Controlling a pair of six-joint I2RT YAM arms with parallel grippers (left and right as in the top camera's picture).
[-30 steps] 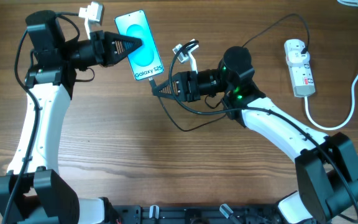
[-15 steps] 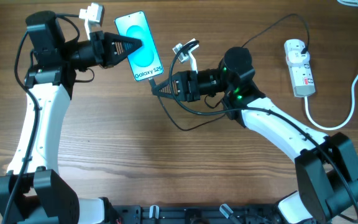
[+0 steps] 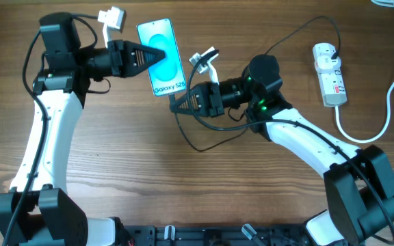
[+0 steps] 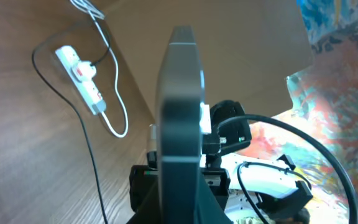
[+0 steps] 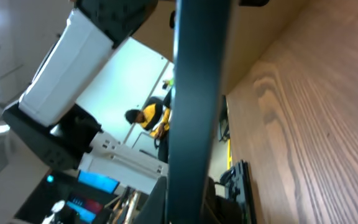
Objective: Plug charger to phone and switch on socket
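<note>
While left end effector (image 3: 148,57) clamps phone (image 3: 167,70), right end effector (image 3: 175,104) pinches charger (image 3: 198,146)

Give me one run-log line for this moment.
left gripper holds phone | right gripper holds charger at phone's bottom edge | seated: cannot tell | socket untouched

Overhead top-down; wrist views near phone (image 4: 180,112)
</note>
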